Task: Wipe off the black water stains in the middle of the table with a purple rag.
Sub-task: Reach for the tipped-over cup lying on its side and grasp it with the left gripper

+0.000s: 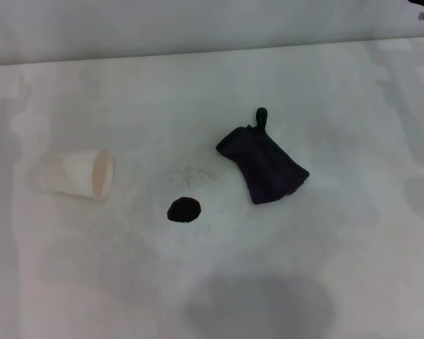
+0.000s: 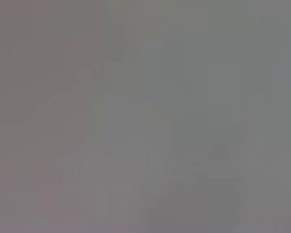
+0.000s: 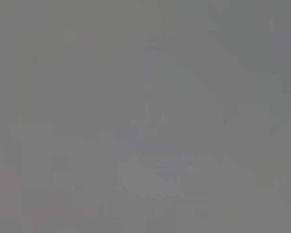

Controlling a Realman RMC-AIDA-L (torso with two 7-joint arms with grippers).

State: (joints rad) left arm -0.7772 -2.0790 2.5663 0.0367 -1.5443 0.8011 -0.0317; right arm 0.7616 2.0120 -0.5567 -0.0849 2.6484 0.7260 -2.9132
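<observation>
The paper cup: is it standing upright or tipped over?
Tipped over. The paper cup lies on its side on the table, open mouth facing the black stain.

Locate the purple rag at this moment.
In the head view the purple rag lies on the table, right of centre, just up-right of the black stain.

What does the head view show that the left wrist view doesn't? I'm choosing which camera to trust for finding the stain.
Only the head view shows the scene: the black water stains on the table, the purple rag lying apart from the blot, and a tipped white paper cup. The left wrist view shows only a featureless grey field. Shared: neither shows a gripper.
</observation>
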